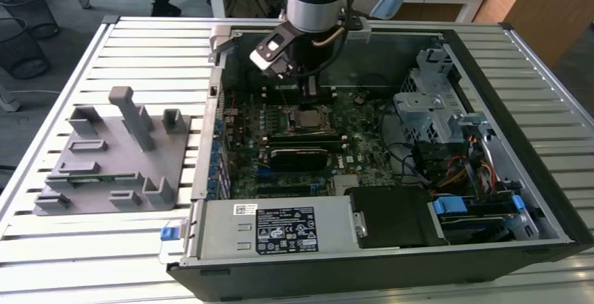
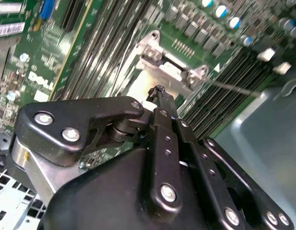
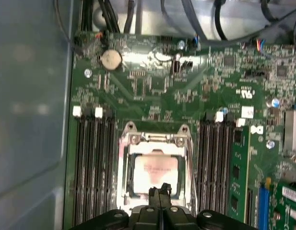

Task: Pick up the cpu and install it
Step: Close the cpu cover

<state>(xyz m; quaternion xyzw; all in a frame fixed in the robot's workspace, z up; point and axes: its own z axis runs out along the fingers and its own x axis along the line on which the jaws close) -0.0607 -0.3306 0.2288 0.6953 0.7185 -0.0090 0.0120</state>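
The cpu [image 3: 155,168] lies flat inside the metal-framed socket [image 3: 123,163] on the green motherboard, its pale shiny top facing up; in the second wrist view a pale corner of the cpu [image 2: 137,88] shows beside the socket frame [image 2: 172,68]. My gripper [image 3: 160,190] hangs just above the cpu's near edge, its two black fingertips pressed together with nothing between them. In the second wrist view the gripper [image 2: 159,91] ends in a single closed tip over the socket. In the exterior view the gripper [image 1: 302,90] hangs inside the open computer case, just behind the socket [image 1: 307,117].
Memory slots [image 3: 92,163] flank the socket on both sides. The case wall [image 1: 209,109] rises at the exterior view's left, drive cages and cables [image 1: 446,130] at its right, a power supply [image 1: 278,227] in front. A grey fixture tray [image 1: 111,158] sits outside the case on the slatted table.
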